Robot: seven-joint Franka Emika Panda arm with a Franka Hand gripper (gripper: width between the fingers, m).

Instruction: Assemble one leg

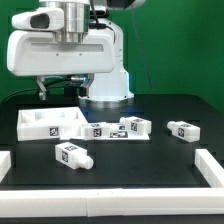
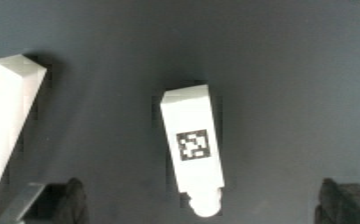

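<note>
**Fingers (image 2: 52, 200) spread wide, gripping nothing**

The two dark fingers stand released at the edges of the wrist view, set far wider apart than the short white plastic square-section leg (image 2: 193, 150) lying flat on the black bench (image 2: 283, 60) beneath them. Neither fingertip touches it. The leg's upper face carries a black-and-white square marker tag (image 2: 196, 143), and its narrower round peg end lies about midway between the two fingertips. A slanted white piece (image 2: 8, 110) lies apart from the leg; I cannot tell which part it is.

In the exterior view four like legs lie on the bench. One leg (image 1: 72, 153) is alone toward the front. Two more (image 1: 97, 130) (image 1: 135, 126) are close together, just beside the big flat white tray-like panel (image 1: 40, 122) on the exterior view's left. A fourth (image 1: 183, 130) is farther right. I cannot tell which of them lies under the fingers.
</note>
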